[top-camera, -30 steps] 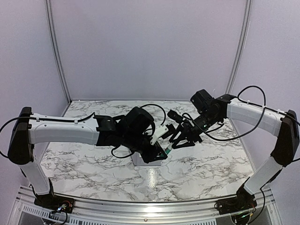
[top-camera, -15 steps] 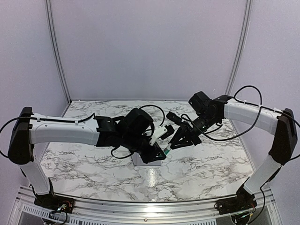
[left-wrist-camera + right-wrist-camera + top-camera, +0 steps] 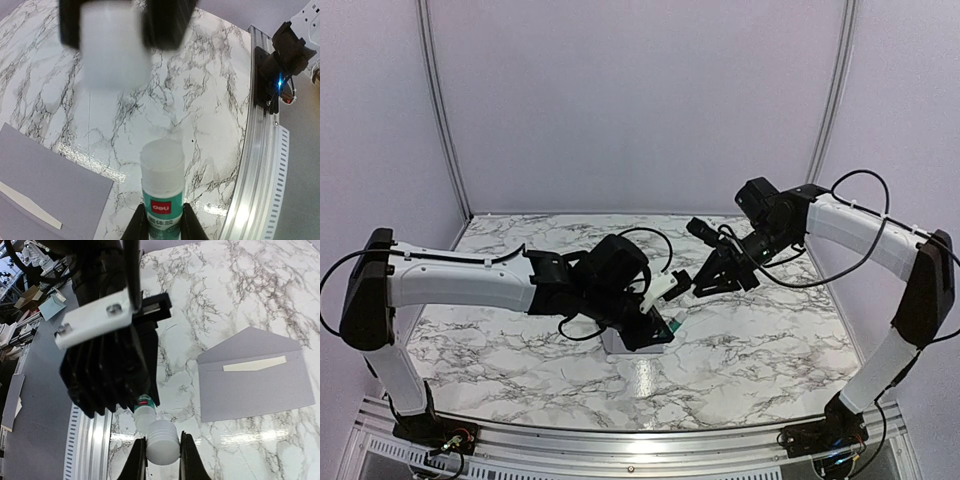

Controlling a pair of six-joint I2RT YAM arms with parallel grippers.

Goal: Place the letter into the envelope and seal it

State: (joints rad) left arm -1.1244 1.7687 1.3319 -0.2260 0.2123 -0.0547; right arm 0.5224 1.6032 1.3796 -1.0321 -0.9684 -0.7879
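Left tool [image 3: 162, 224] gripping glue tube [image 3: 161, 192], right tool [image 3: 163, 450] pinching cap [image 3: 162, 440], envelope [image 3: 255, 390] open below

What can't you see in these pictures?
The letter: in no view; whether inside the envelope, unclear.
The envelope: top view, mostly under the left arm; left wrist view, cut by the edge.
The cap: left wrist view, a close blur.
Print on the glue stick, left wrist view: too small.

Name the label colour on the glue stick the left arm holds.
Green with a red logo; the glue stick shows best in the left wrist view.
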